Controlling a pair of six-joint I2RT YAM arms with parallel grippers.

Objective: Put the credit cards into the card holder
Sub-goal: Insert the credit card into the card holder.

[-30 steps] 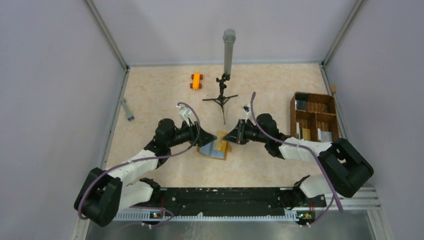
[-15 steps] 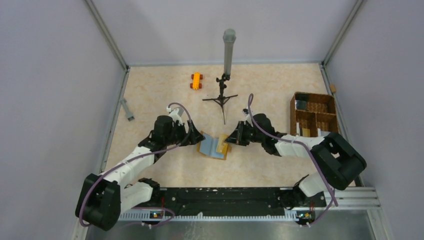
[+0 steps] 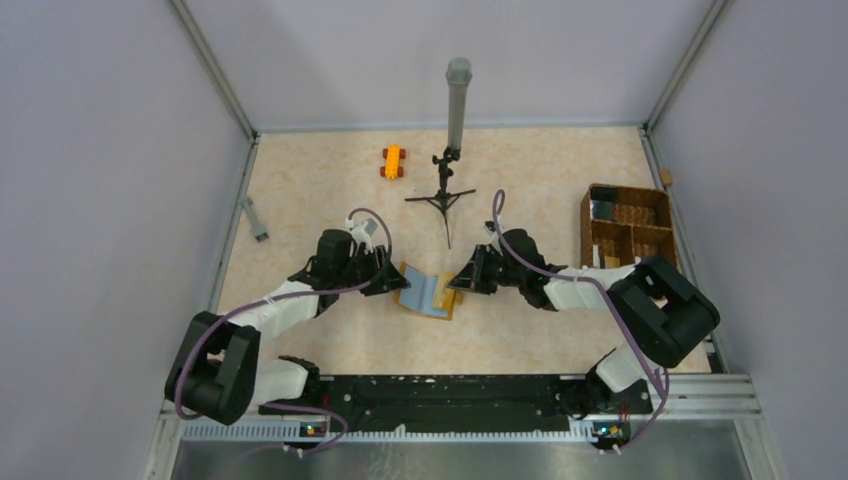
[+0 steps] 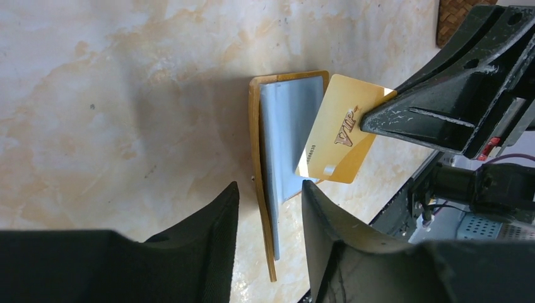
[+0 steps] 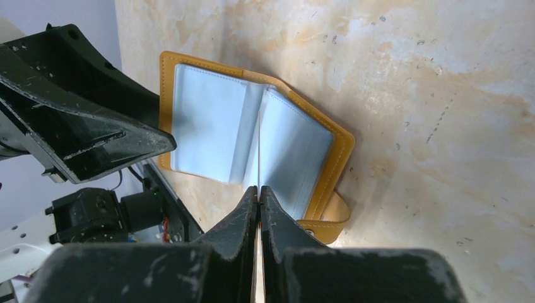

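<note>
On the table (image 3: 540, 170), one card holder (image 5: 340, 142) lies open, left tool (image 4: 270, 185) spread, right tool (image 5: 258, 190) pinching one gold card (image 4: 337, 136).

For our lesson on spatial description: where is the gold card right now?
In the left wrist view, the gold card is pinched in the right gripper at frame right, tilted over the open card holder.

Card partly hidden
Right jaws cover a corner of the gold card (image 4: 337, 136); from the right wrist it shows edge-on only.
</note>
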